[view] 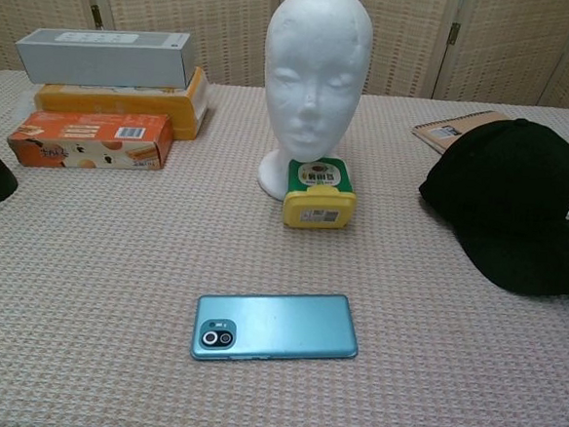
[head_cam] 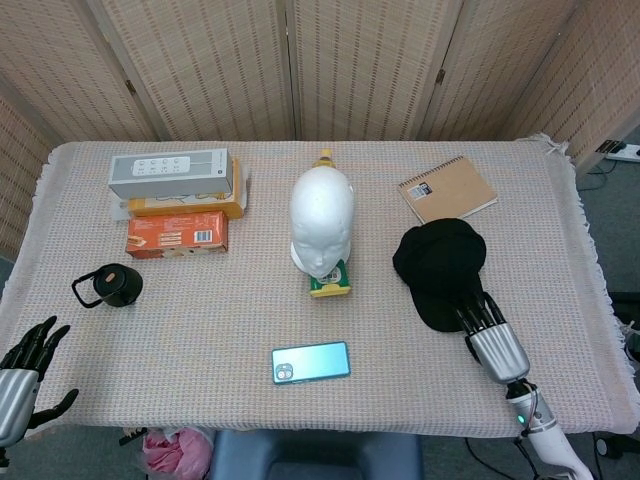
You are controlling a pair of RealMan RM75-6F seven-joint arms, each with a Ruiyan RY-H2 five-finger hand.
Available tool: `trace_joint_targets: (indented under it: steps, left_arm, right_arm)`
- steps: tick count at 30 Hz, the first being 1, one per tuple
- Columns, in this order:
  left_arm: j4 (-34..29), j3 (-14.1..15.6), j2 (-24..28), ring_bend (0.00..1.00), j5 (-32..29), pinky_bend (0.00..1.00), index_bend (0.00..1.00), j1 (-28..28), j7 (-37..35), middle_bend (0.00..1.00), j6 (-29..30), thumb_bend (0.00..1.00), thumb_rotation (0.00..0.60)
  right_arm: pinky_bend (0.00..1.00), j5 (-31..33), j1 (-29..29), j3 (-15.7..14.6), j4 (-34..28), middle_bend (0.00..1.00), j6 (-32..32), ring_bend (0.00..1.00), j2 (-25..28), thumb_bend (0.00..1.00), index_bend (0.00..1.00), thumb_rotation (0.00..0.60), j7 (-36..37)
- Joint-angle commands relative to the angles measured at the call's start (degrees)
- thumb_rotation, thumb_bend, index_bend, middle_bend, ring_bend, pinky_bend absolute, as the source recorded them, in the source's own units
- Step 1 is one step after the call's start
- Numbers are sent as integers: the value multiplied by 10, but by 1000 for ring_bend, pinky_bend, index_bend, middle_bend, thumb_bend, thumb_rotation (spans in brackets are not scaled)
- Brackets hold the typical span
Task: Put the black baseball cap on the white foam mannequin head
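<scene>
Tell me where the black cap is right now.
In the head view, the cap lies on the table's right side, just below the notebook and right of the mannequin head, with the right hand at its brim.

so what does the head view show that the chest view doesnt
Only the head view shows the left hand at the table's near left corner, the whole right hand with its fingers at the black baseball cap's brim, and the whole black bottle.

Only the chest view shows the front of the yellow-green box.

Both show the cap, mannequin, phone, notebook and stacked boxes.
</scene>
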Motion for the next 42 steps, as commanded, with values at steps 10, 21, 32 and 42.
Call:
trace_joint_targets:
  steps: [10, 21, 32, 42]
  left_arm:
    - [-1, -3, -1, 0, -5, 230, 115, 0, 3, 5, -1, 259, 600]
    - [0, -4, 4, 0, -6, 230, 122, 2, -10, 6, 4, 259, 600]
    - [-1, -2, 6, 0, -2, 230, 130, 1, -10, 7, 2, 259, 600]
    - [-1, -5, 9, 0, -8, 230, 134, 2, -16, 7, 2, 259, 600]
  right_arm:
    - [372, 12, 5, 8, -7, 342, -9, 331, -2, 418, 224, 600, 10]
    - [266, -5, 2, -11, 16, 174, 5, 202, 0, 397, 66, 600, -26]
    - [175, -29, 16, -37, 19, 106, -8, 114, 15, 385, 1, 600, -124]
    - [0, -30, 25, -40, 11, 0, -26, 0, 23, 280, 0, 600, -129]
